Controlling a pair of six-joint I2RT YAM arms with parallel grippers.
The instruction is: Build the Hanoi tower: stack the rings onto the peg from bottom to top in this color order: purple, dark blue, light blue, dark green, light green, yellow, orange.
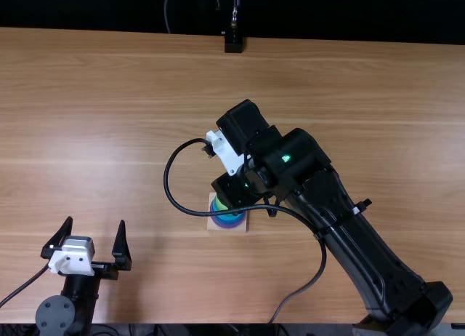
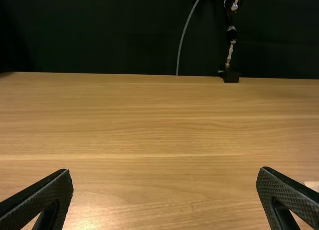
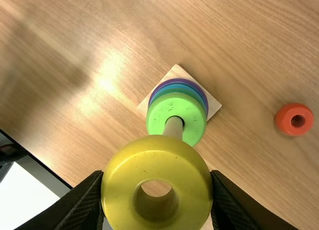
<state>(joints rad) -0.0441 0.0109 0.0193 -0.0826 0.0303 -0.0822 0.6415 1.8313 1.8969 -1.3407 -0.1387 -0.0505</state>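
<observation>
Right gripper: its two fingers are clamped on opposite sides of the yellow ring, so the grip [image 3: 157, 182] leaves the centre hole unblocked for threading.
Yellow ring [image 3: 158, 149]: held with its hole facing the wrist camera, above the stack; that pose suits lowering it flat, since yellow comes next after light green.
Peg [image 3: 173, 128]: rises from the stack and runs behind the yellow ring's edge; whether its tip sits inside the hole cannot be told. Centring likely matters most now, as an off-centre ring could catch on the tip.
Light green ring [image 3: 159, 110]: top of the seated rings, around the peg, ready to bear the yellow one.
Lower rings: blue-green bands and the purple ring [image 3: 175, 81] peek out beneath; the wider ones low down give the tower a steady foot.
Wooden base [image 3: 213, 107]: flat on the desk [image 1: 109, 147], under the whole stack, keeping the peg upright.
Orange ring [image 3: 288, 119]: on the desk, well apart from the base, hole upward; presumably kept for last, as the top piece.
Left gripper [image 1: 96, 222]: fingers wide apart, nothing between them, off to the side, which leaves the right arm room.
</observation>
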